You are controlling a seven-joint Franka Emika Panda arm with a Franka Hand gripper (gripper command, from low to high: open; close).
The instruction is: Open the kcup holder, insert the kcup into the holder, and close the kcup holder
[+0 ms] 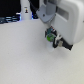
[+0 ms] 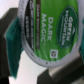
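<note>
The kcup [image 1: 49, 35] shows its bright green top near the middle of the exterior view, just above the white table [image 1: 25, 55]. My gripper [image 1: 52, 39] is shut on it, reaching in from the exterior view's right. In the wrist view the kcup [image 2: 47, 30] fills the frame, its green printed lid facing the camera and tilted. It is held between my gripper's [image 2: 45, 42] dark fingers [image 2: 12, 40] on either side. I cannot make out the kcup holder in these frames.
A white bottle-like post [image 1: 26, 10] stands at the back, towards the exterior view's left. Dark, blurred shapes [image 1: 9, 20] lie along the table's far edge beside it. The arm's bulky white body [image 1: 67, 20] fills the upper right of the exterior view.
</note>
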